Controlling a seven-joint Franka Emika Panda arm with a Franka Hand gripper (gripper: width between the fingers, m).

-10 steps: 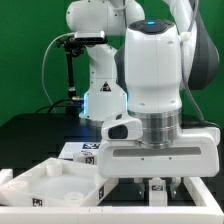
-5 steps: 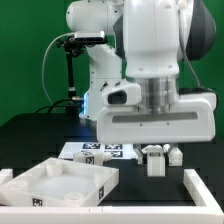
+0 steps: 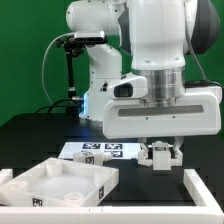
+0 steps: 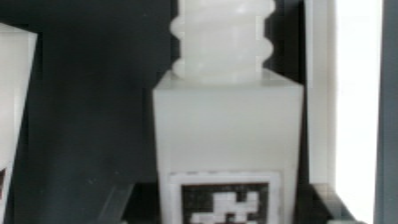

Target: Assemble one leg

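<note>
My gripper (image 3: 160, 152) is shut on the leg (image 3: 161, 154), a short white block with black-and-white tags, and holds it in the air above the black table, to the exterior view's right of the marker board (image 3: 100, 152). In the wrist view the leg (image 4: 221, 115) fills the middle, its ridged screw end pointing away from the camera and a tag near the jaws. The gripper (image 4: 222, 205) grips it at the tagged end. The large white panel (image 3: 58, 187) with raised corners lies at the exterior view's lower left, apart from the leg.
A white rail (image 3: 203, 196) runs along the table's front on the exterior view's right. A black stand with a camera (image 3: 68, 60) rises at the back left. The arm's white base (image 3: 100, 80) stands behind the marker board.
The gripper has risen from low near the table to well above it, carrying the leg up with it. The panel has not moved.
</note>
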